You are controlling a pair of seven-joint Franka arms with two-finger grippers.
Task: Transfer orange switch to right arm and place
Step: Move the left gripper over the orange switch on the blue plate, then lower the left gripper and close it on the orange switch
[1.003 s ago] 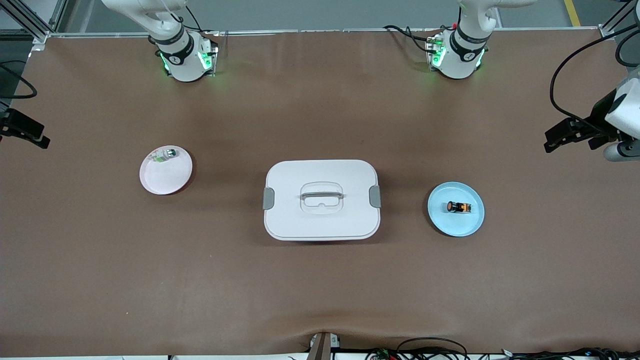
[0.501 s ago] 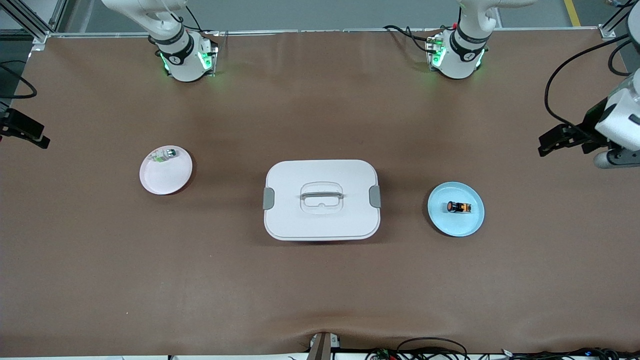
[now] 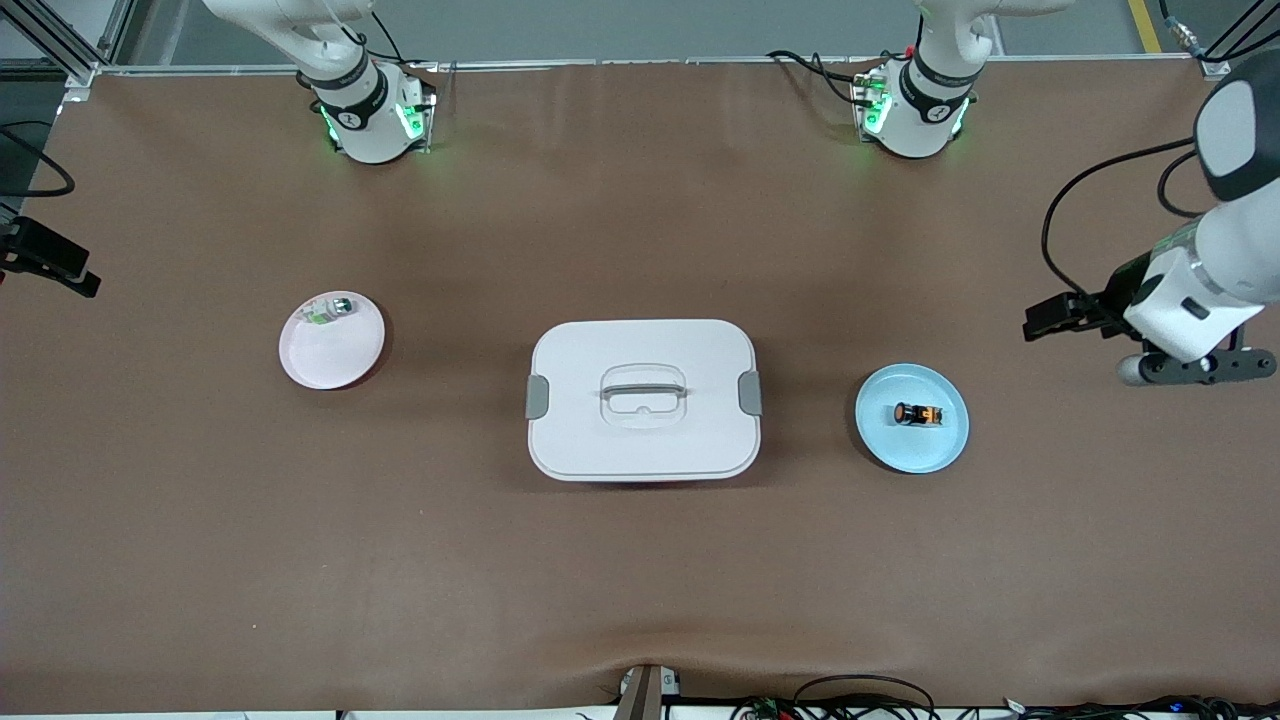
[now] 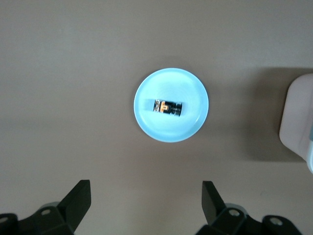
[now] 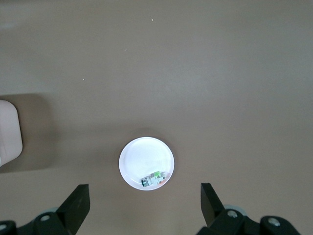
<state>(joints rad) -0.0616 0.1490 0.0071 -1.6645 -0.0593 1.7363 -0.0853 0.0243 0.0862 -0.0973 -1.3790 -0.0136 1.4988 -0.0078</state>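
Lying on blue plate (image 3: 938,444), orange switch (image 3: 918,414), left hand (image 4: 146,204) spread above

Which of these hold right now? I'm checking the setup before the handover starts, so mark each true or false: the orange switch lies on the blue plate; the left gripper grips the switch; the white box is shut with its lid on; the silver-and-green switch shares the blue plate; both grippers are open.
1. The orange switch lies on the blue plate: true.
2. The left gripper grips the switch: false. It is empty, up in the air toward the left arm's end of the table.
3. The white box has its lid on: true.
4. The silver-and-green switch shares the blue plate: false. It lies on the pink plate.
5. Both grippers are open: true; the right gripper hangs over the table by the pink plate.
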